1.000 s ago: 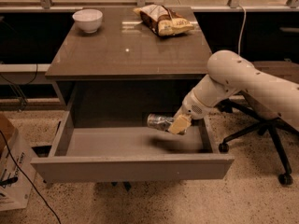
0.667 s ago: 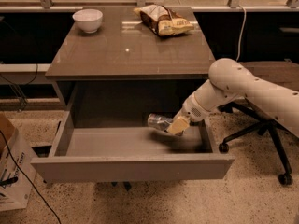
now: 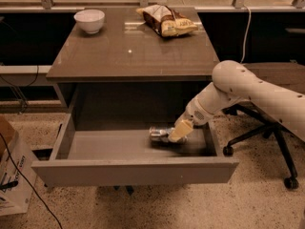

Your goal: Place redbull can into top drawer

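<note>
The top drawer (image 3: 133, 171) is pulled out wide under the brown table (image 3: 128, 56). The redbull can (image 3: 159, 133), silver and lying on its side, is low inside the drawer on the right, at or just above the floor. My gripper (image 3: 177, 132) reaches in from the right on the white arm (image 3: 257, 92) and its pale fingers (image 3: 180, 130) are opening at the can's right end.
A white bowl (image 3: 89, 20) stands at the table's back left. A crinkled brown-and-yellow snack bag (image 3: 167, 20) lies at the back right. An office chair base (image 3: 267, 147) stands right of the drawer. A cardboard box (image 3: 9, 171) and cables are at the left.
The gripper has lowered the can a little deeper into the drawer, toward its floor. The arm has sunk slightly with it.
</note>
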`<state>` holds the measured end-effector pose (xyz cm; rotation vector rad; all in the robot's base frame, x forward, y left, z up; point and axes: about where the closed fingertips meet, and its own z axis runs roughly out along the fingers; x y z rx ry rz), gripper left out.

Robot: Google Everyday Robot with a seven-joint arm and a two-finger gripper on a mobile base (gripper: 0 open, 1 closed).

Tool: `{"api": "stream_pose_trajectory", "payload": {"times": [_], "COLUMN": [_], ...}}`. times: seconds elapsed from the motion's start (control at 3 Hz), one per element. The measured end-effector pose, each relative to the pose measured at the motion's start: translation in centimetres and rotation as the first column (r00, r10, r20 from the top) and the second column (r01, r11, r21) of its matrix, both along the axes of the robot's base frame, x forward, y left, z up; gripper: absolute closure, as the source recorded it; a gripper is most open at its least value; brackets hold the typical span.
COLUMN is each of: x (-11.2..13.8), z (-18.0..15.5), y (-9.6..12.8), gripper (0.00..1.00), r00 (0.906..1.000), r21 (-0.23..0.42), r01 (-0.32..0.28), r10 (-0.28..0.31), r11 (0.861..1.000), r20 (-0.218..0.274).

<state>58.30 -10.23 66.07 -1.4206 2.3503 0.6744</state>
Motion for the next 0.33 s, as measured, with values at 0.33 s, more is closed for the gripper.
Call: {"api": "stream_pose_trajectory", "payload": {"times": [0.33], "x": [-0.05], "z": [-0.14], "y": [0.12], "gripper": [0.00], "r00": [1.0000], "r21": [0.000], "r01": [-0.002], "r10": [0.002], "r11": [1.000], "r20": [-0.003]}}
